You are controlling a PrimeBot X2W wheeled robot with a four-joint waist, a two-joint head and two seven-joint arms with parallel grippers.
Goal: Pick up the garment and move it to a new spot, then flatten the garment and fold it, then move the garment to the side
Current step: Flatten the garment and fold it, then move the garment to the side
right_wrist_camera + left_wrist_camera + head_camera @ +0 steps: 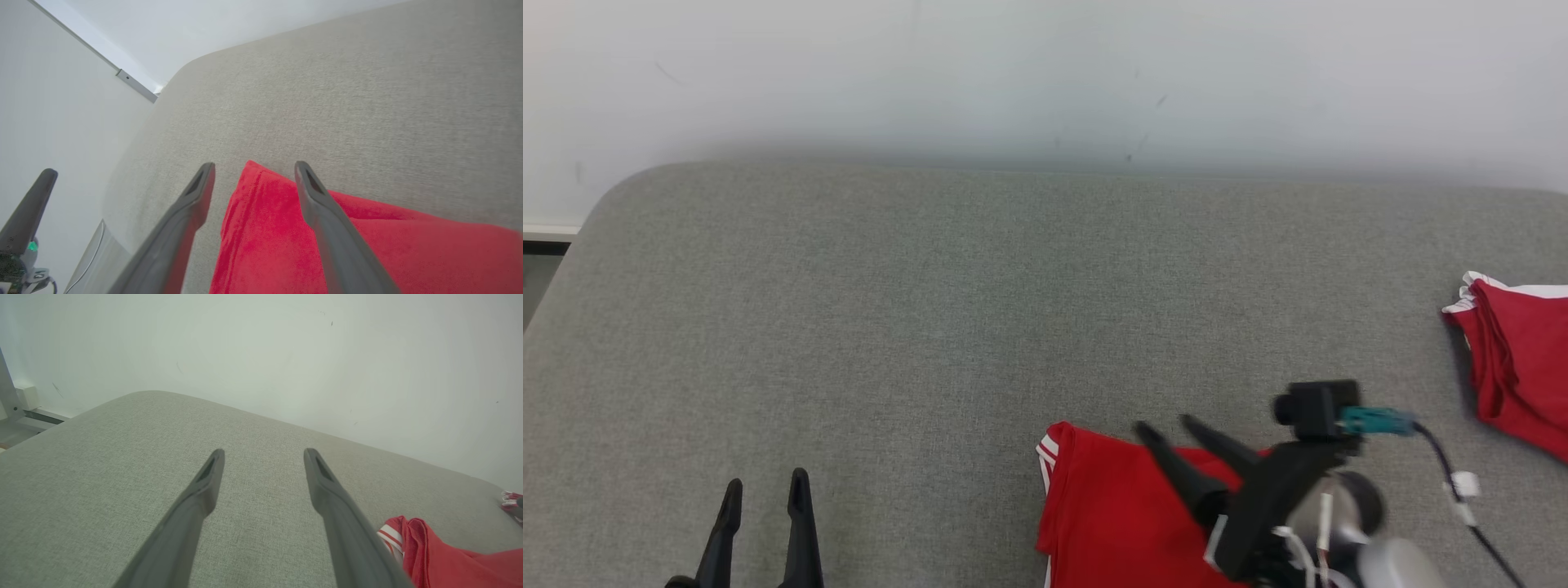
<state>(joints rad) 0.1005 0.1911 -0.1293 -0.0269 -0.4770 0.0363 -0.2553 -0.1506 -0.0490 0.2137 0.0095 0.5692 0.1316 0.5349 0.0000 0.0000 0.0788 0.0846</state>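
Head view: right pincer [1164,423] over garment [1103,506]

Grey fabric bench [931,327] against a white wall [1045,73], red garment [1111,506] with white trim low in the frame, right claw [1163,425] spread wide over it, left claw [766,482] parted at lower left, second red cloth [1523,367] at the right edge.

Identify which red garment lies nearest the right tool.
The garment at the bottom centre, beneath the right tool; the other garment lies far right.
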